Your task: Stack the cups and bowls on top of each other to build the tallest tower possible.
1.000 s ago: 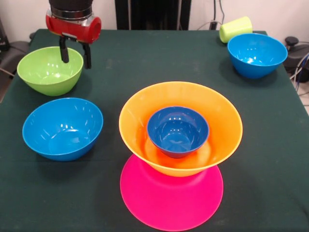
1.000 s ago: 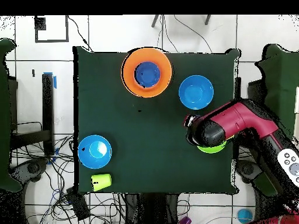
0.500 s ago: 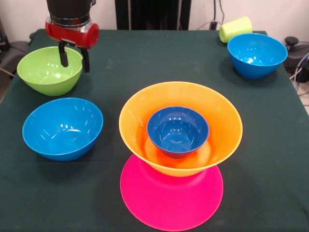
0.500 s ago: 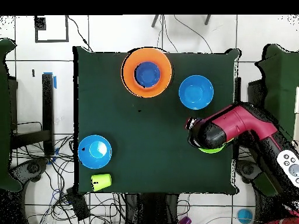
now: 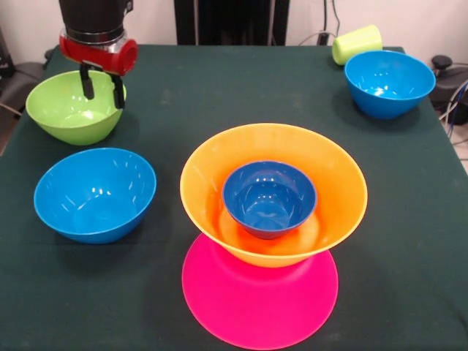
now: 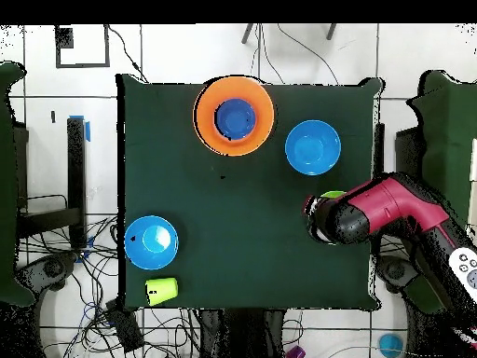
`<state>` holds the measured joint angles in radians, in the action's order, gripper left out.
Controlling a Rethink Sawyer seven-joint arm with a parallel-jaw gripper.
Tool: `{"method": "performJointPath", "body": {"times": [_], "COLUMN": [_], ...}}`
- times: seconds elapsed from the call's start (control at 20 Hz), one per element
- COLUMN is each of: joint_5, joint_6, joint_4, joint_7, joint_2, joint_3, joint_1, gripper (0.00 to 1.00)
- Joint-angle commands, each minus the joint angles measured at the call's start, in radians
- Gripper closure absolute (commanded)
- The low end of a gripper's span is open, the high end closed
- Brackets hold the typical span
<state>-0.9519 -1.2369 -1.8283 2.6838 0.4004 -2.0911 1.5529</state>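
Note:
The tower stands at the table's near middle: the big pink bowl (image 5: 259,296) upside down, the big orange bowl (image 5: 344,191) upright on it, and the small dark-blue bowl (image 5: 269,197) inside the orange one. My gripper (image 5: 102,86) is open and empty. It hangs over the right rim of the medium green bowl (image 5: 62,110) at the far left. A medium blue bowl (image 5: 95,194) sits in front of the green one. Another blue bowl (image 5: 389,82) is at the far right, with the yellow-green cup (image 5: 357,44) lying on its side behind it.
In the overhead view the red arm (image 6: 396,210) covers most of the green bowl (image 6: 333,195). The orange bowl (image 6: 207,117), both blue bowls (image 6: 312,147) (image 6: 151,242) and the cup (image 6: 161,290) show there. Cables lie on the floor around the table.
My gripper has moved leftward in the front view, still over the green bowl's right rim. It stayed open. Bowls and cup have not moved.

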Motion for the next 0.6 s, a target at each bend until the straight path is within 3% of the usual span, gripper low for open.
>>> {"method": "performJointPath", "body": {"times": [0.05, 0.6], "joint_5": [0.028, 0.073], "joint_6": [0.042, 0.130], "joint_4": [-0.036, 0.009], "joint_7": [0.026, 0.034], "joint_2": [0.017, 0.052], "joint_3": [-0.171, -0.217], "joint_1": [0.007, 0.013], "gripper": [0.00, 0.00]}}
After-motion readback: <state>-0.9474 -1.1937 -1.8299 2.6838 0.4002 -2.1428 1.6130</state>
